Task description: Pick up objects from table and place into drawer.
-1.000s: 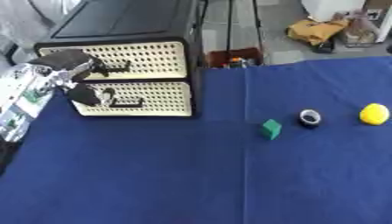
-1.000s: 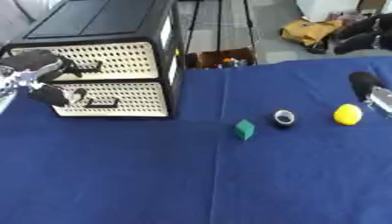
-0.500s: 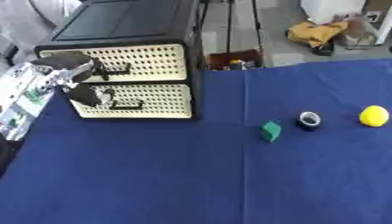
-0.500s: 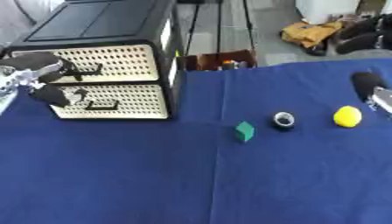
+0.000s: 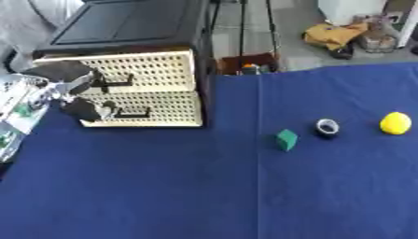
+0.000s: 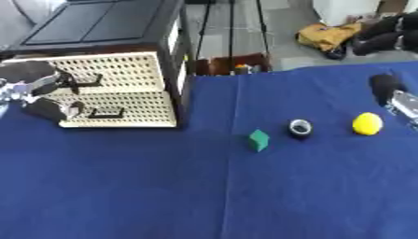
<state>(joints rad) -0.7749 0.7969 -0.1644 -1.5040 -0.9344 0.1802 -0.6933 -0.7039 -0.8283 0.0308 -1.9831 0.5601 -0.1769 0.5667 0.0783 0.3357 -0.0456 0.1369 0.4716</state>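
A black cabinet [image 5: 130, 28] with two cream perforated drawers stands at the back left. My left hand [image 5: 72, 89] is at the left end of the drawer fronts, beside the upper drawer's black handle [image 5: 110, 84] and the lower drawer's handle [image 5: 132, 113]; whether it holds either is hidden. On the blue cloth lie a green block [image 5: 286, 139], a black ring [image 5: 327, 127] and a yellow ball [image 5: 395, 123]. My right hand [image 6: 393, 95] shows at the right edge, just above and right of the ball and apart from it.
The blue table [image 5: 204, 186] ends behind the objects. Beyond its far edge are the floor, a yellow bag [image 5: 335, 33] and a small crate [image 5: 245, 65]. My white and green left arm shows at the left edge.
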